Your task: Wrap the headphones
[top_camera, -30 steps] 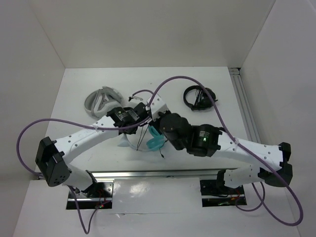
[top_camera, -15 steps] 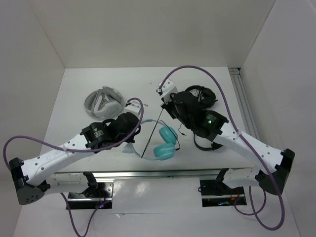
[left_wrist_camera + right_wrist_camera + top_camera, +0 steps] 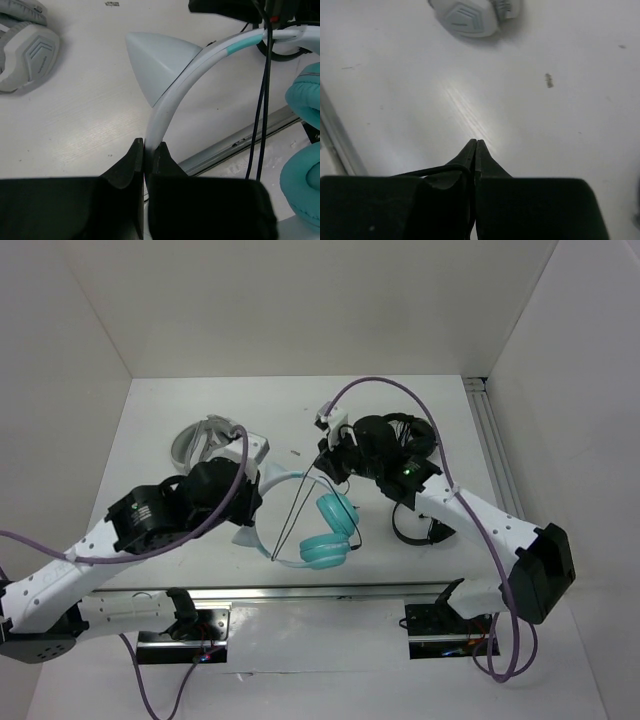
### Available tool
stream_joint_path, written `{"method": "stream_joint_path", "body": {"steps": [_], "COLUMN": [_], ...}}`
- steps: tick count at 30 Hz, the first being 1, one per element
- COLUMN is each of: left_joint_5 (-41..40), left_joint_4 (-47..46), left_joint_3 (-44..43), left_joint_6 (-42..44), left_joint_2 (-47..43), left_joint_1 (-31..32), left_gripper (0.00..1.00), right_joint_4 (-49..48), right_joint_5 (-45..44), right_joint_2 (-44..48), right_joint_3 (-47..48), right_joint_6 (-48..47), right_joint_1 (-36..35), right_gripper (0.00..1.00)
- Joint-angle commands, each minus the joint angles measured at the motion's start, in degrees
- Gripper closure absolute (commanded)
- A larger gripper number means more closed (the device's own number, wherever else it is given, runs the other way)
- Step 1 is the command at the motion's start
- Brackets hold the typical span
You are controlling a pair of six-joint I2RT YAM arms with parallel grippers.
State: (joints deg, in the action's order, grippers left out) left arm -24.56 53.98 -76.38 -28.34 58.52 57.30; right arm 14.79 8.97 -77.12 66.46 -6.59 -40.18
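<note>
Above the white table (image 3: 160, 410), near its front, the headphones (image 3: 325, 530) are hanging between my arms. My left gripper (image 3: 145, 150) is pinching the headband (image 3: 200, 55); my right gripper (image 3: 475, 147) is clamping the taut cable (image 3: 260, 125). Pulling harder, I'm risking it slipping out or yanking the headband loose.

grey-white headphones (image 3: 196, 440), black headphones (image 3: 428, 434), white table (image 3: 180, 400)
</note>
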Motion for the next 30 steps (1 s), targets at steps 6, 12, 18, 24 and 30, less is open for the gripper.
{"method": "stream_joint_path", "body": {"steps": [6,12,18,24,30], "left_joint_5": [7.0,9.1,8.5,8.5,7.8], "left_joint_4": [3.8,3.8,2.7,2.7,2.7], "left_joint_3": [-10.4,-12.1,-14.5,-15.7,-15.7], "left_joint_6": [1.7,-0.5,-1.5,-3.6,-4.8], "left_joint_2": [-2.8,-0.8,-1.3,-1.9,-2.4], "left_joint_1": [1.0,1.0,1.0,1.0,1.0], "left_gripper": [1.00,1.00,1.00,1.00,1.00], "right_joint_4": [-25.8,-34.6,-39.8,-44.6,-46.5], "right_joint_5": [12.4,15.0,13.6,12.6,10.7], "right_joint_2": [-5.8,-8.3,-13.2,-20.4,-25.5], "right_joint_3": [-11.6,-13.8,-14.9,-14.2,-11.0], "right_joint_6": [11.5,15.6,17.4,20.0,21.1], "right_joint_1": [0.6,-3.0,-3.7,-4.9,-6.6], "right_gripper": [0.82,0.72,0.68,0.67,0.66]}}
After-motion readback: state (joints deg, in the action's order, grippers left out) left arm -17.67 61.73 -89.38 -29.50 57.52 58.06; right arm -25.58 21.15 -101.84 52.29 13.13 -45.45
